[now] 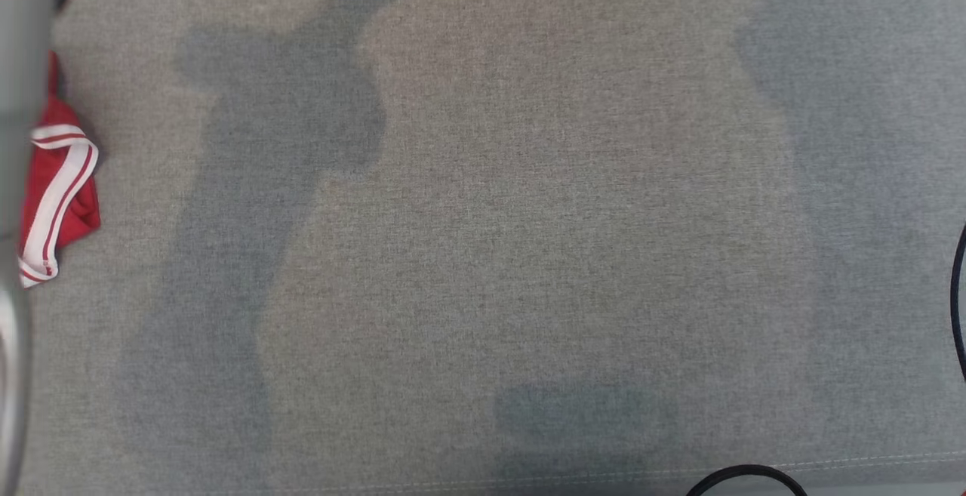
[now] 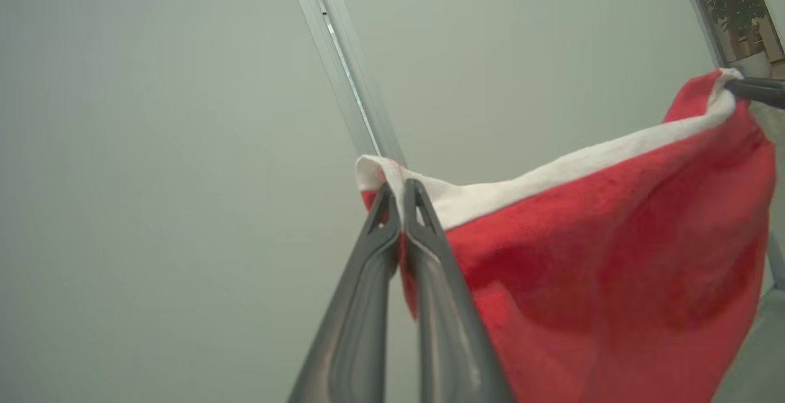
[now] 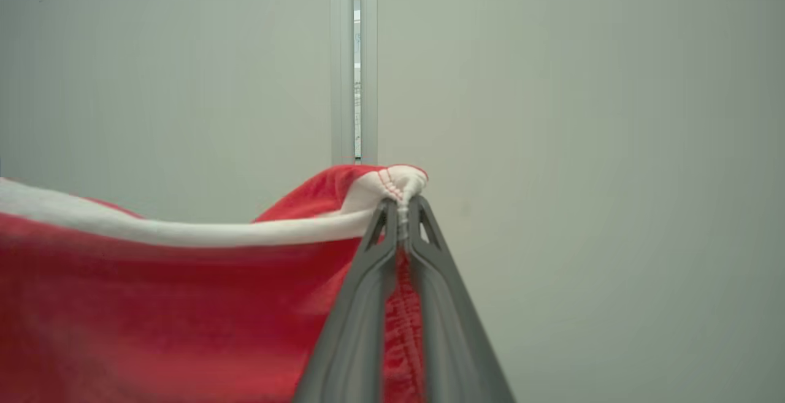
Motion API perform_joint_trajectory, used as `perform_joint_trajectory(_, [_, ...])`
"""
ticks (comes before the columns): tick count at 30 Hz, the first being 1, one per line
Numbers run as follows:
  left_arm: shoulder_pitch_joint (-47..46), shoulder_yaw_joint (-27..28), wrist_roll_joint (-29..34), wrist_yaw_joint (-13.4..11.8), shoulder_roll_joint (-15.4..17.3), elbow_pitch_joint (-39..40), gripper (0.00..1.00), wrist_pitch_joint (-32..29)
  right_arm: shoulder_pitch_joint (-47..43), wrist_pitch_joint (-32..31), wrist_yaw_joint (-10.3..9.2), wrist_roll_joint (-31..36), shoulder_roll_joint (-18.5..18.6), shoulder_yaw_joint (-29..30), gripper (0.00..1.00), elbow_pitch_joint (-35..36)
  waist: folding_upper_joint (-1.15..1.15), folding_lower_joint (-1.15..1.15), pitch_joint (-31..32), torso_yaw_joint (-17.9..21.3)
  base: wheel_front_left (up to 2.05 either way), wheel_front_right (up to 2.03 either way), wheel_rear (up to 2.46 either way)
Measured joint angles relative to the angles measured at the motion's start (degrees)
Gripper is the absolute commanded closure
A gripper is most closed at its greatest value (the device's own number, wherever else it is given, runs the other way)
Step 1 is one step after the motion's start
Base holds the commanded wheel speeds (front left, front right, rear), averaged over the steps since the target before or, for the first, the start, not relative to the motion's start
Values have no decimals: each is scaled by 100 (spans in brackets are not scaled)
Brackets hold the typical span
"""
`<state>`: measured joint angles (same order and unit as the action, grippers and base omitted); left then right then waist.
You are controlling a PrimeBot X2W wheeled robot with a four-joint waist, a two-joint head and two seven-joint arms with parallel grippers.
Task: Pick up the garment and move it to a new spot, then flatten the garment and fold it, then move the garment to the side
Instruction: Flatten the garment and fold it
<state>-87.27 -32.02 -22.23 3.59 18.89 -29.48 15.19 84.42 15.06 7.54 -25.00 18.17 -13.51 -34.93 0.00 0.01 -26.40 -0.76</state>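
Now the left gripper (image 2: 402, 197) pinches one corner of the white hem (image 2: 552, 175), and the right gripper (image 3: 402, 207) pinches the other corner. Between them the red garment (image 2: 613, 256) hangs in the air, a little slack. I think both arms should travel together, hem kept tight, and lower it flat on the grey surface (image 1: 528, 217). Behind stands a pale wall (image 3: 582, 145).

A red, white-striped garment (image 1: 75, 209) shows at the left edge over a grey fabric surface (image 1: 528, 217).
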Motion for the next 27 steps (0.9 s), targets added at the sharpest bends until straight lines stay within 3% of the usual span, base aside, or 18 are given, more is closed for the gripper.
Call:
perform_joint_trajectory(4, [995, 274, 125, 144, -271, 102, 100, -5, -734, -1, -1, -55, 112, -389, 100, 81, 0, 1, -180, -121, 0, 0, 0])
perform_joint_trajectory(7, [1833, 579, 174, 238, -457, 286, 100, -4, -1410, -1, 0, -456, 181, -656, 100, 302, 0, 0, -238, -183, 0, 0, 0])
perform_joint_trajectory(11, [3595, 1026, 226, 350, -826, 477, 100, -5, -3036, 0, -3, -1107, 494, -1198, 100, 723, 0, 0, -118, -209, 0, 0, 0])
perform_joint_trajectory(15, [5053, 1102, 225, 374, -926, 358, 100, -5, -4325, -1, -1, -1523, 697, -1478, 100, 889, 0, -1, 140, -208, 0, 0, 0])
perform_joint_trajectory(27, [7598, 1299, -327, 381, -1249, 447, 100, -5, -6857, 0, 0, -1670, 644, -1512, 100, 1244, 0, -2, 1302, -141, 0, 0, 0])
